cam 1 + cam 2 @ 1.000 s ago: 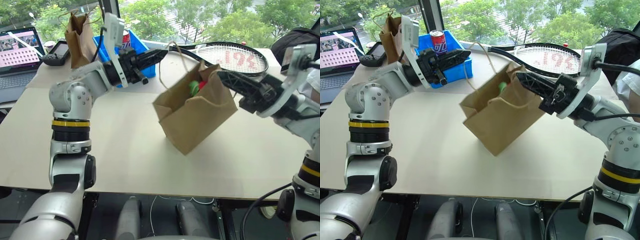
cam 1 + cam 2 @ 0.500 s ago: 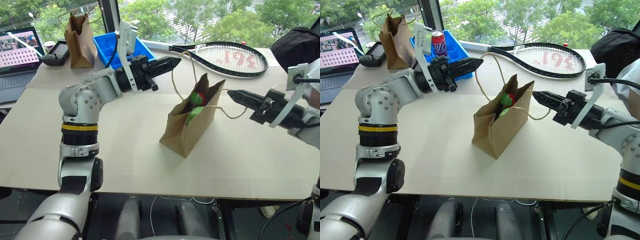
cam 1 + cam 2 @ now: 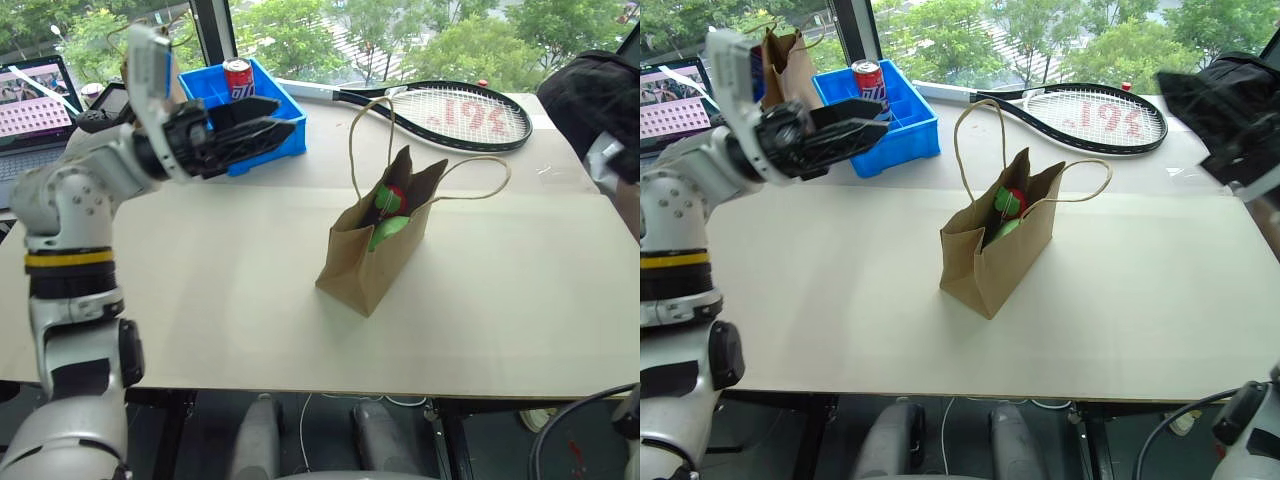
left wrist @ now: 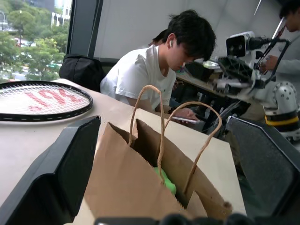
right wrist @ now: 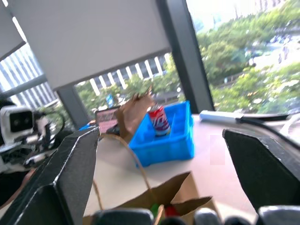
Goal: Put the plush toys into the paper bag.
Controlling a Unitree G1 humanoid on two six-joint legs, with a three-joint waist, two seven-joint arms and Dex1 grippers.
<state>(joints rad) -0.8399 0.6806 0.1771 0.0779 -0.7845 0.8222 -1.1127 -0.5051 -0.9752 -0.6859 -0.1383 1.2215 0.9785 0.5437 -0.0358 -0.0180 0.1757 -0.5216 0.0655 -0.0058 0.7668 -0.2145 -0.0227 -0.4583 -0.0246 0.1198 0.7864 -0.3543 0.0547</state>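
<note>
Brown kraft, the paper bag [image 3: 372,262] is standing upright mid-table holding both plush toys [image 3: 386,214], while the left gripper [image 3: 262,133] and right gripper [image 5: 161,164] are hovering wide-open and empty on either side.

Brown paper bag [image 3: 370,265] holds green and red plush toys [image 3: 388,212].

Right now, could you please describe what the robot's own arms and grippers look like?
The left arm is built of rounded silver-grey segments, with a black band carrying a yellow stripe. A white flat plate sits at the wrist. The left gripper has two long black tapered fingers. In the right wrist view, the right gripper shows two broad black wedge-shaped fingers with a matte surface.
</note>
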